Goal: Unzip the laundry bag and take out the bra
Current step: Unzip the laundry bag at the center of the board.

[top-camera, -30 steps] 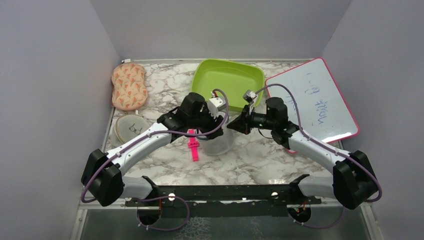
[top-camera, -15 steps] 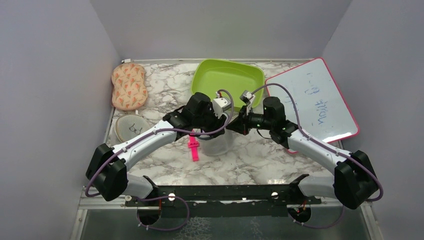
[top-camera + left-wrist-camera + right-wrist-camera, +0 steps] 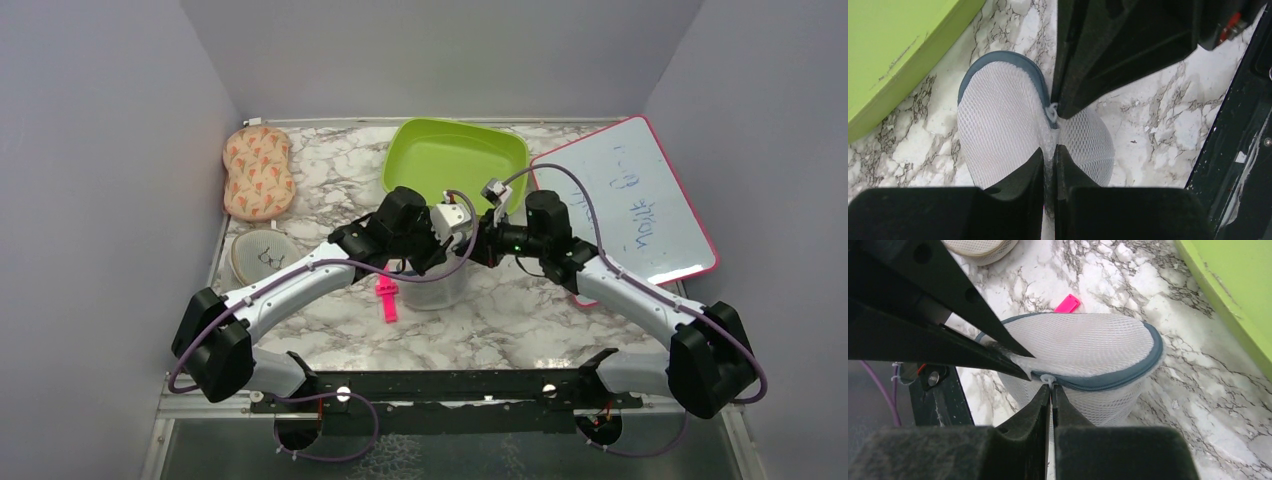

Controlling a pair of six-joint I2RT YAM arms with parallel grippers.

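Marble counter (image 3: pixel 520 310) carries everything. Nearest the arm bases lies a pink plastic clip (image 3: pixel 386 296), just beside the laundry bag (image 3: pixel 440 292) at its 9 o'clock. The bag, white-grey mesh with a dark zip rim, sits at mid-counter under both wrists, which meet over its top. The left gripper (image 3: pixel 1049 150) is closed down to a sliver, with a fold of the bag's mesh pinched between its fingertips near the rim. The right gripper (image 3: pixel 1050 390) faces it from the opposite side, its jaws pressed almost together on the small white zip pull (image 3: pixel 1047 378) at the rim. The two grippers' tips nearly touch. The zip looks shut along the stretch that shows. Farther out, at the bag's 9 o'clock and well apart, a beige mesh round case (image 3: pixel 262 255) lies by the left wall. A lime-green tub (image 3: pixel 455 155) stands at 12 o'clock, a pink-framed whiteboard (image 3: pixel 630 205) at 2 o'clock, and a peach patterned pad (image 3: pixel 258 172) at 10 o'clock, near the back corner.
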